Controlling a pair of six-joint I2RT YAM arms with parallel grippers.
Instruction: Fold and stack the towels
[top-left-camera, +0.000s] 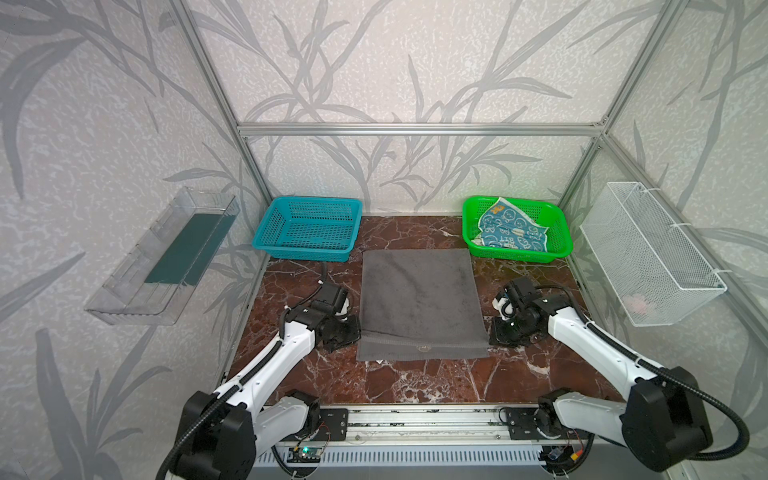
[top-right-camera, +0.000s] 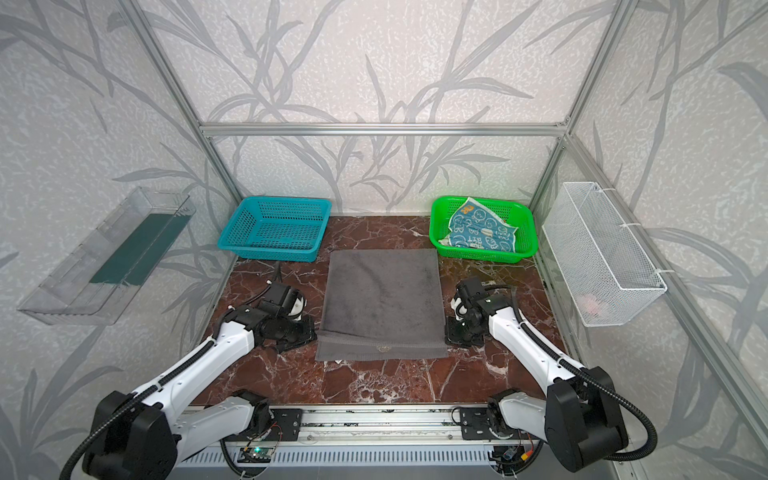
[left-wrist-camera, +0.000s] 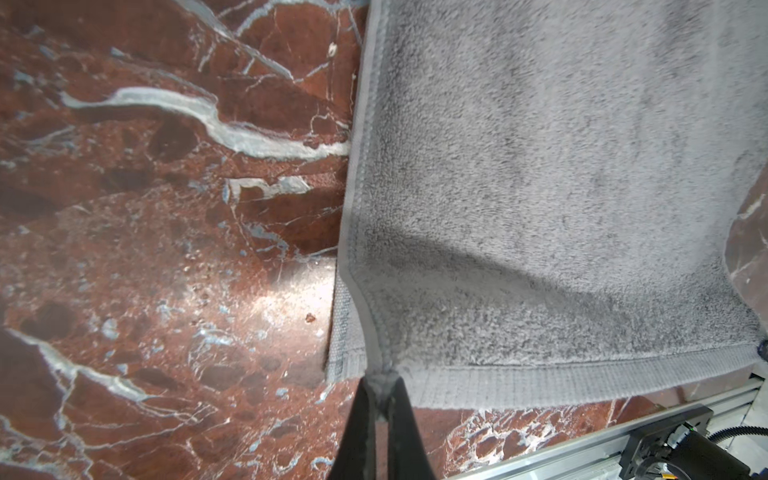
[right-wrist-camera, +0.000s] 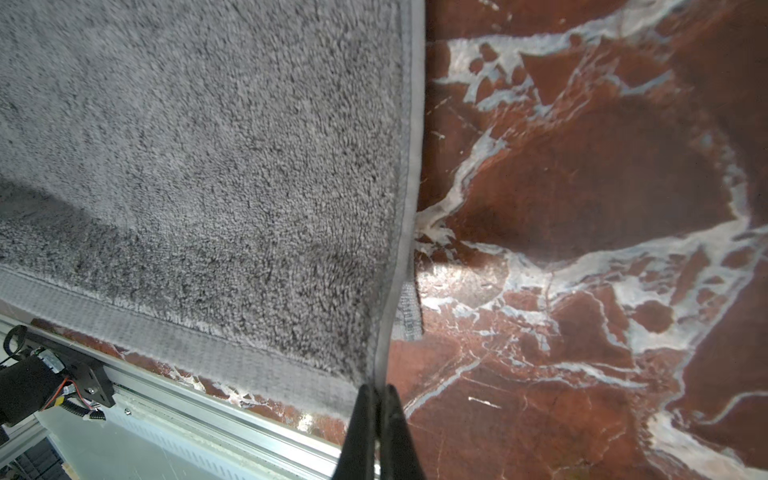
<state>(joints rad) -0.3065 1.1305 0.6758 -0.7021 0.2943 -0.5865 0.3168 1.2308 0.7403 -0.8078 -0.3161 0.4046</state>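
A large dark grey towel lies in the middle of the marble table, its upper layer folded over and stopping short of the front hem. My left gripper is shut on the upper layer's left corner. My right gripper is shut on its right corner. Both wrist views show the grey towel pinched just above the lower layer. A teal-blue bunny-printed towel lies crumpled in the green basket at the back right.
A blue basket stands at the back left. A white wire basket hangs on the right wall and a clear tray on the left wall. An aluminium rail runs along the front edge.
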